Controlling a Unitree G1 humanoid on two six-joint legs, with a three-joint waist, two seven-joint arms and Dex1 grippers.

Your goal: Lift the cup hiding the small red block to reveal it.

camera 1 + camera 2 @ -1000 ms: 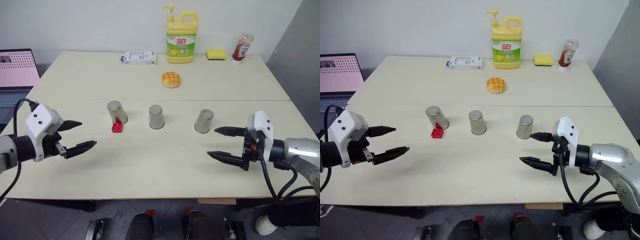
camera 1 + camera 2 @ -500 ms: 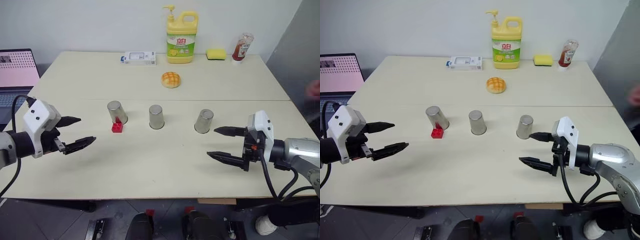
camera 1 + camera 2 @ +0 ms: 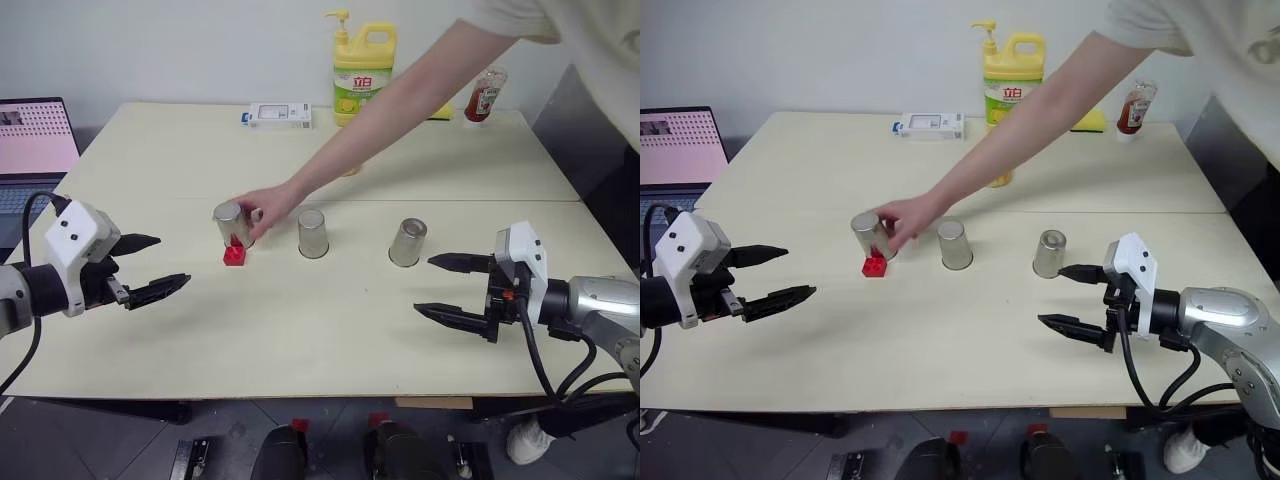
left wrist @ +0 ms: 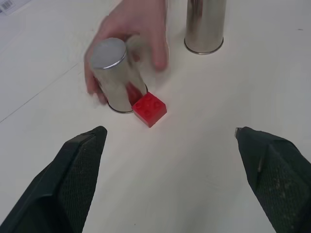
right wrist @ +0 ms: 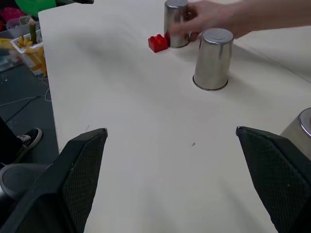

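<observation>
Our left pincer point(image 3: 150, 268) hangs released over the tabletop point(image 3: 300, 330), its two fingers spread wide and gripping nothing. Ahead of it and a little toward our right lies the small red block point(image 3: 234, 255), uncovered on the tabletop. Touching the block on its far side stands the cup point(image 3: 232, 224), with a person's hand point(image 3: 268, 208) wrapped around it; the person's arm reaches in from the far right.

Our right pincer point(image 3: 448, 288) is likewise released, fingers wide apart and empty, low over the tabletop. Just ahead of its upper finger stands the right-hand cup point(image 3: 408, 242), near but apart. Farther toward our left, between the two pincers, stands the middle cup point(image 3: 313, 233), upside down like the others. Beyond the cups, at the far edge, stands a yellow soap bottle point(image 3: 363, 75).
</observation>
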